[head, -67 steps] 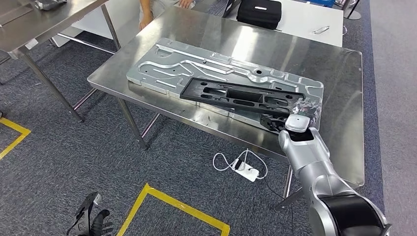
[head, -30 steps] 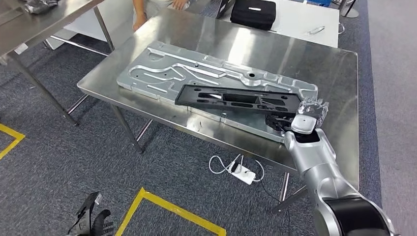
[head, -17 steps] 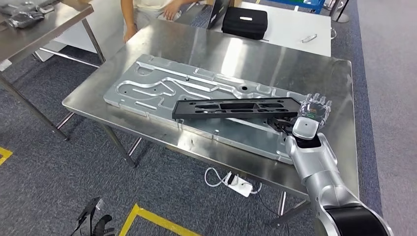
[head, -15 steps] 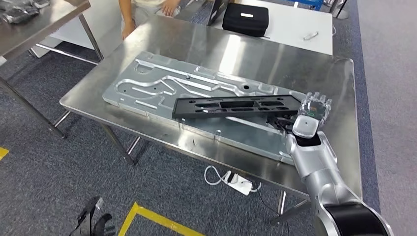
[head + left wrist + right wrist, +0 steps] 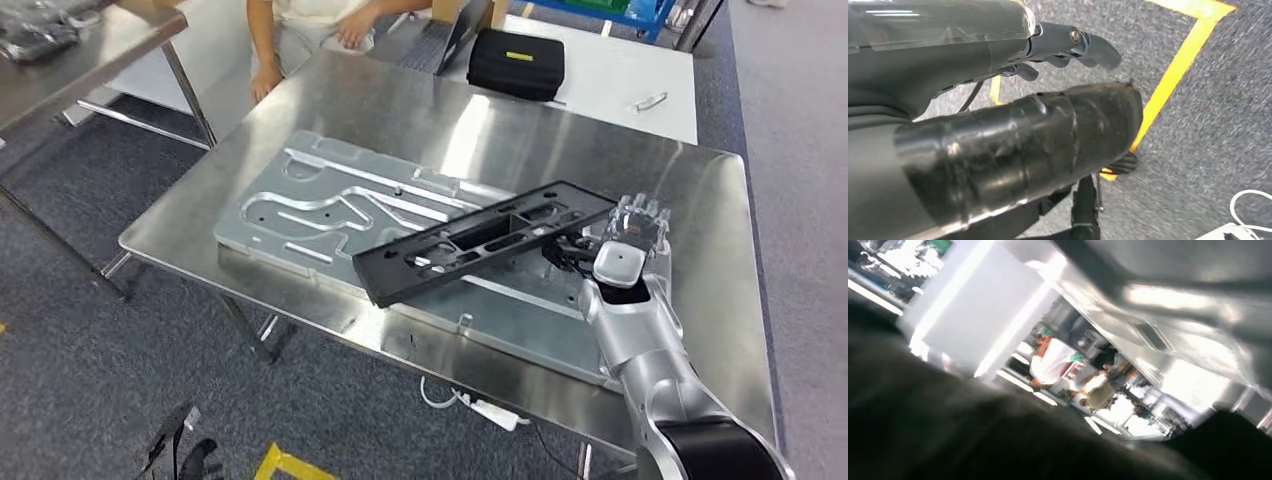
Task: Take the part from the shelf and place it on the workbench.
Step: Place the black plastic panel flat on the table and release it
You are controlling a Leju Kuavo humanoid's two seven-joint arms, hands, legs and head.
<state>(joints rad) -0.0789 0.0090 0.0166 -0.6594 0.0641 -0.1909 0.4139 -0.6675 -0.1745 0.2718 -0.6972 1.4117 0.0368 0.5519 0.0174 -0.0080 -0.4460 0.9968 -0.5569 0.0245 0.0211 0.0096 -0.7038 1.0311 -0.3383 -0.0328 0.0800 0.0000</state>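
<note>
The part is a long black frame with cut-outs [image 5: 470,245]. It hangs slanted above a large silver machined plate [image 5: 320,200] that lies on the steel workbench [image 5: 420,110]. My right hand [image 5: 625,240] grips the part's right end, and its free end points to the near left over the plate's front edge. The left hand [image 5: 185,462] hangs low beside me over the carpet. In the left wrist view its thick thumb [image 5: 1023,145] and dark fingers [image 5: 1088,47] stand apart with nothing between them. The right wrist view is a blur of reflections.
A black case [image 5: 520,62] sits on a white table [image 5: 620,85] behind the workbench, where a person [image 5: 310,20] also sits. Another steel table [image 5: 80,40] is at far left. A white power strip and cable [image 5: 480,410] lie under the bench, near yellow floor tape [image 5: 1168,80].
The camera has moved closer to the workbench. The black part has swung in my right hand from lying along the plate's front edge to slanting across it.
</note>
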